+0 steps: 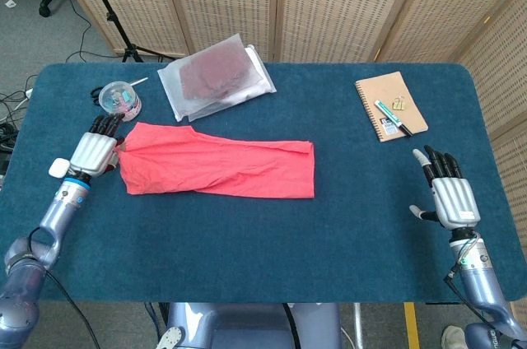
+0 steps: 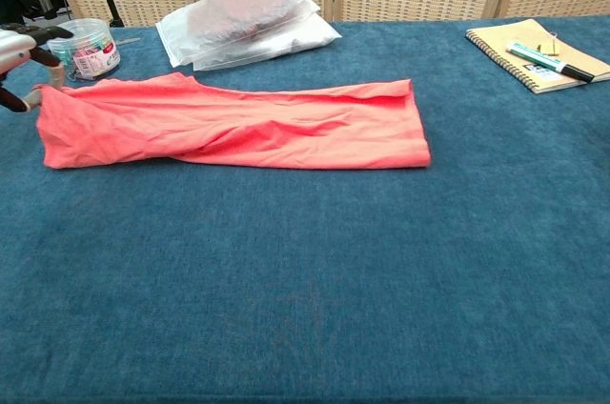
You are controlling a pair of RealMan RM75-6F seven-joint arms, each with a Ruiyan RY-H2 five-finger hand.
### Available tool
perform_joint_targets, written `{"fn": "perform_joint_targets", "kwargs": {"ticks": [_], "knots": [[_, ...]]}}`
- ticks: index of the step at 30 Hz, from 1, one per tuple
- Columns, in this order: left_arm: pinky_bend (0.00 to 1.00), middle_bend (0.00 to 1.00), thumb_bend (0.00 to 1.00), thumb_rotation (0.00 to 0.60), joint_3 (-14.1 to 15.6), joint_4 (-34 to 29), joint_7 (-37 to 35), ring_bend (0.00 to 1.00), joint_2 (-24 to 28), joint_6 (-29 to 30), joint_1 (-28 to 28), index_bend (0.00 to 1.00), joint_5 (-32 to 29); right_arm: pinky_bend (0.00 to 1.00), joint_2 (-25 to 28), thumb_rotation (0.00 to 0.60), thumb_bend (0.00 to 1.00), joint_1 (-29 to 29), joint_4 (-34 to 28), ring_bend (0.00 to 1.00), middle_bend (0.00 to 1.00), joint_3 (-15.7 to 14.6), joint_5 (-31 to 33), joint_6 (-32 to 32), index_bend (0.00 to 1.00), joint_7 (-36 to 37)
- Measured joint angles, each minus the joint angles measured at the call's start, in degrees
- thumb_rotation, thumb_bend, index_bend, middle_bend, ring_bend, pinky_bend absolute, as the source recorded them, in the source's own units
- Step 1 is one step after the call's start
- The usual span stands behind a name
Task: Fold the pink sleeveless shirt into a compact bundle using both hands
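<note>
The pink sleeveless shirt (image 1: pixel 218 168) (image 2: pixel 238 123) lies folded lengthwise into a long strip across the left half of the blue table. My left hand (image 1: pixel 95 150) (image 2: pixel 21 50) pinches the strip's left end, at the far left of both views. My right hand (image 1: pixel 451 193) hovers open near the table's right edge, fingers spread and far from the shirt; the chest view does not show it.
A clear plastic bag with a dark garment (image 1: pixel 216 76) (image 2: pixel 246 21) lies behind the shirt. A small round tub (image 1: pixel 120 100) (image 2: pixel 84 46) stands close to my left hand. A notebook with a pen (image 1: pixel 390 105) (image 2: pixel 536 53) lies at the back right. A white case (image 1: pixel 58 168) sits at the left edge.
</note>
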Motion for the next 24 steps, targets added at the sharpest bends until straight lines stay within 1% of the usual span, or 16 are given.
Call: {"fn": "perform_joint_targets", "kwargs": {"ticks": [11,19,24], "knots": [[0.00,0.00,0.53,0.600,-2.9,1.7,-1.6,0.00,6.1,-4.6,3.3,0.71,-3.6,0.00,0.2,0.600,0.00,-0.1,-0.6,0.00,0.00,-0.1,-0.4,0.4,0.00,-0.5],[0.00,0.00,0.53,0.600,-4.1,2.1,-1.6,0.00,8.8,-5.4,5.0,0.71,-5.0,0.00,0.0,0.600,0.00,-0.2,-0.3,0.00,0.00,-0.1,-0.5,1.0,0.00,-1.7],[0.00,0.00,0.53,0.600,-4.6,1.9,-1.8,0.00,9.5,-5.0,5.9,0.71,-5.4,0.00,-1.0,0.600,0.00,-0.3,1.4,0.00,0.00,0.1,-0.9,3.0,0.00,-5.5]]}}
